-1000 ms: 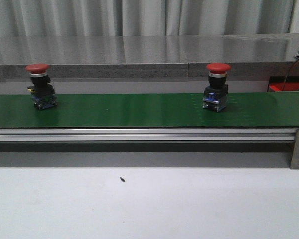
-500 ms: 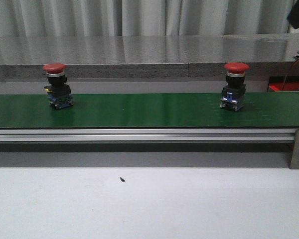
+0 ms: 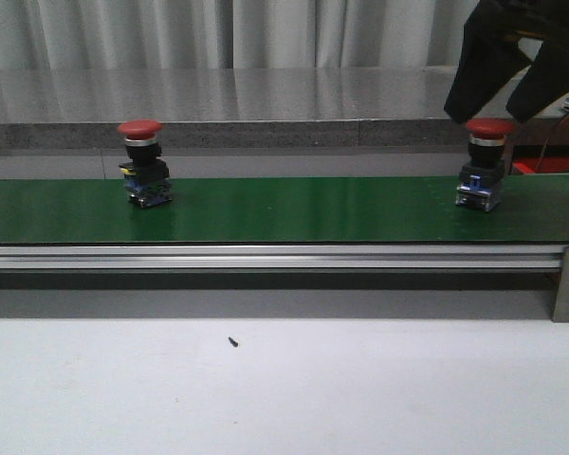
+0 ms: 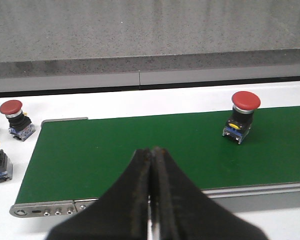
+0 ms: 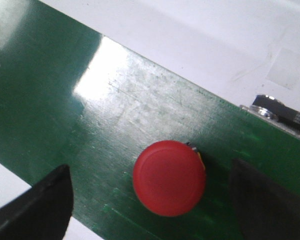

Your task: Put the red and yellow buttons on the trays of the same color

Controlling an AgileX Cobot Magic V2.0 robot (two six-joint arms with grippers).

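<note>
Currently two red mushroom-capped buttons on dark bodies with blue bases are seen upright on the green belt (image 3: 294, 210): one (image 3: 143, 163) toward the left, the other (image 3: 484, 166) near the right end. No legible writing is seen. The right pincer (image 3: 494, 87) is spread wide above the right button; the left pincer (image 4: 152, 200) is clenched empty.

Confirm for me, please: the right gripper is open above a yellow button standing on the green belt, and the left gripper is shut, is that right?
Not quite. The button under the right gripper is red, not yellow; the right wrist view shows its red cap between the open fingers, standing on the green belt. The rest holds: the left gripper is shut.
</note>
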